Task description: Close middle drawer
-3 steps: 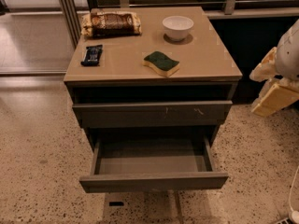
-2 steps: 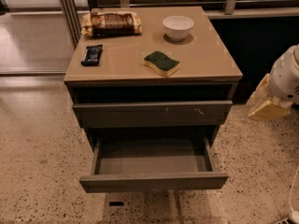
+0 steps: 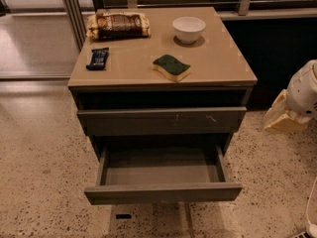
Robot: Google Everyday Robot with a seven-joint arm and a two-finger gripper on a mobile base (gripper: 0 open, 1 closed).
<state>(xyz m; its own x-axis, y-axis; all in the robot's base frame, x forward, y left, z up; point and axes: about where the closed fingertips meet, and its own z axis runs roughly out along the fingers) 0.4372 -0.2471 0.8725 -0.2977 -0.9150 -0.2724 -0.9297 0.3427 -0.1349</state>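
- No words, brands or numbers are coming through legibly anywhere.
- The bag (image 3: 118, 25) and the wrapper (image 3: 97, 58) on the cabinet (image 3: 223, 68) are showing print that cannot be made out.
- The gripper (image 3: 278, 122) is hanging at the right edge, beside the cabinet, carrying no readable mark.

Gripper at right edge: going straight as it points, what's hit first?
The gripper, right of the cabinet, seems to point nearly straight down. Likely first contact: the speckled floor beside the cabinet; depth is unclear.
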